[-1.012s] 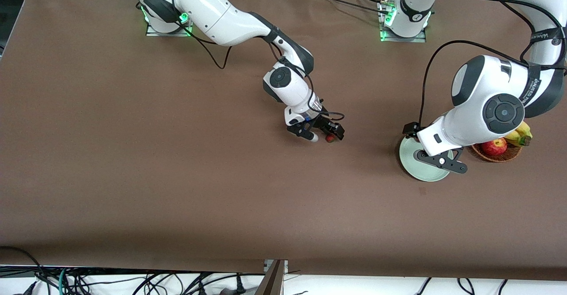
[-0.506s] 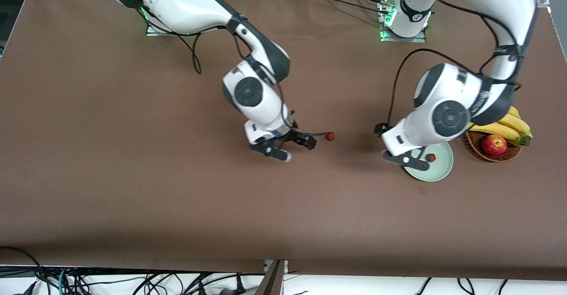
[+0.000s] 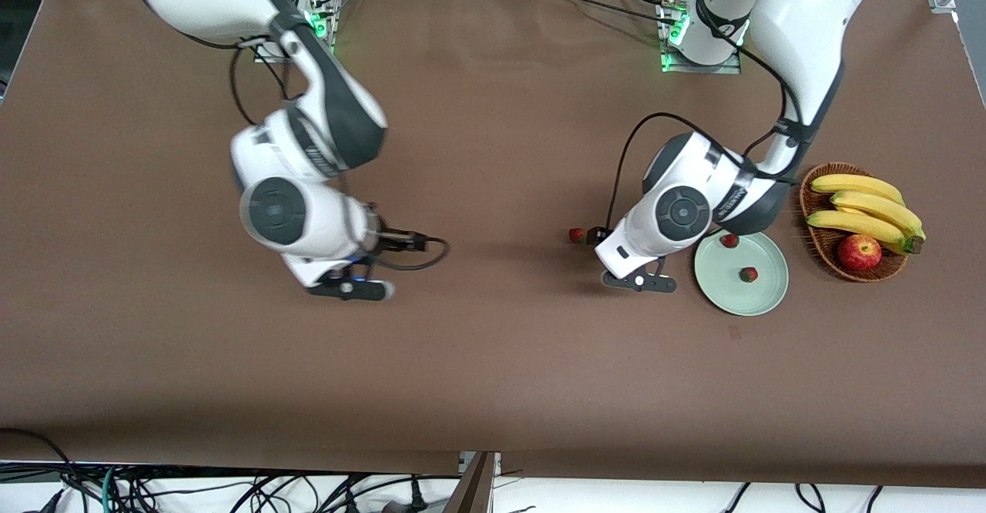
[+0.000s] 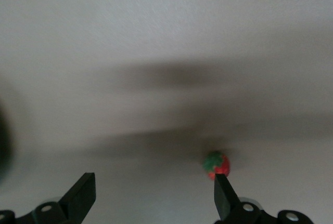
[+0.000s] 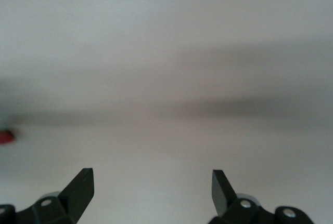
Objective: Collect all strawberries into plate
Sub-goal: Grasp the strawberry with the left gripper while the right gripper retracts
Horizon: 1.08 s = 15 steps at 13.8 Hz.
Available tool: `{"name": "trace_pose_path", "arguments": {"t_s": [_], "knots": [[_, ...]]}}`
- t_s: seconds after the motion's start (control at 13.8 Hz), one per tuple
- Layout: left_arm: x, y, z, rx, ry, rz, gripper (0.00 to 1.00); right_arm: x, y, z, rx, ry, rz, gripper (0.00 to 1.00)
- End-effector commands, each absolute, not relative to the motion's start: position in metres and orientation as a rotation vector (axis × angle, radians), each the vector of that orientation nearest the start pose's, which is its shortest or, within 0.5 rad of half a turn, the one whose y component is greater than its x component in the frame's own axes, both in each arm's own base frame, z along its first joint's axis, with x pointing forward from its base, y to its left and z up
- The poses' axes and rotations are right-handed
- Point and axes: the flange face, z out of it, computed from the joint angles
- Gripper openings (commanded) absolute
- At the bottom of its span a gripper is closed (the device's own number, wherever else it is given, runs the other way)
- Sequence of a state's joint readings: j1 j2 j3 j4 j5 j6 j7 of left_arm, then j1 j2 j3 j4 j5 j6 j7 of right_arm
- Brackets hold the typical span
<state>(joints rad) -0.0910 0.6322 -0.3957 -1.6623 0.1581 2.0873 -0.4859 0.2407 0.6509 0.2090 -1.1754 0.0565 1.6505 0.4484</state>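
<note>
Brown cloth covered the table [image 3: 493, 359] from end to end. Near the left arm's end lay the pale mint-green plate [image 3: 762, 297], with two strawberries on it: one [image 3: 747, 273] near its middle, the other [image 3: 729, 241] close to the rim farther from the front camera. A third strawberry [image 3: 576, 235] lay on the bare cloth, apart from the plate and toward the right arm's end of it. The left gripper [image 3: 641, 282] hung low over the cloth between that berry and the plate, its fingers [image 4: 225, 198] spread wide and holding nothing; in the left wrist view the loose berry [image 4: 216, 165] sat close by one fingertip, and contact could not be judged. The right gripper [image 3: 350, 288] hung over bare cloth well apart from all three berries, its fingers [image 5: 221, 187] likewise spread wide and empty. A brown wicker basket [image 3: 816, 236] stood just beside the plate, holding bananas [image 3: 863, 205] and a red apple [image 3: 860, 251].
</note>
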Motion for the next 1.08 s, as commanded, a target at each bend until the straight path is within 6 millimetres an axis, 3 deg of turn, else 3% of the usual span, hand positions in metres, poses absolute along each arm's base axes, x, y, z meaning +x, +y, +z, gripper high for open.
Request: {"name": "trace_pose_path", "arguments": {"t_s": [0.0,0.14,0.29,0.36,0.51,0.65,0.79,0.94,1.01], "knots": [[0.583,-0.296,0.222,-3.161,-0.101,0.253,1.0,0.634,0.205,0.449,-3.05,-0.086,0.405,1.0],[0.57,-0.302,0.197,-3.177,-0.242,0.229,1.0,0.626,0.153,0.484,-3.067,-0.146,0.452,1.0],[0.554,-0.306,0.184,-3.157,-0.381,0.236,1.0,0.613,0.102,0.52,-3.056,-0.292,0.476,1.0],[0.551,-0.31,0.184,-3.139,-0.463,0.239,1.0,0.605,0.084,0.539,-3.059,-0.283,0.463,1.0],[0.546,-0.319,0.179,-3.139,-0.496,0.235,0.97,0.59,0.071,0.581,-3.076,-0.249,0.366,1.0],[0.548,-0.32,0.179,-3.15,-0.5,0.218,0.49,0.576,0.063,0.607,-3.089,-0.236,0.304,1.0],[0.549,-0.32,0.181,-3.152,-0.5,0.214,0.18,0.569,0.051,0.626,-3.168,-0.227,0.248,1.0],[0.551,-0.318,0.186,-3.151,-0.504,0.204,0.13,0.559,0.034,0.654,-3.194,-0.191,0.142,1.0],[0.554,-0.315,0.191,-3.149,-0.508,0.197,0.13,0.557,0.031,0.657,-3.197,-0.185,0.137,1.0]]}}
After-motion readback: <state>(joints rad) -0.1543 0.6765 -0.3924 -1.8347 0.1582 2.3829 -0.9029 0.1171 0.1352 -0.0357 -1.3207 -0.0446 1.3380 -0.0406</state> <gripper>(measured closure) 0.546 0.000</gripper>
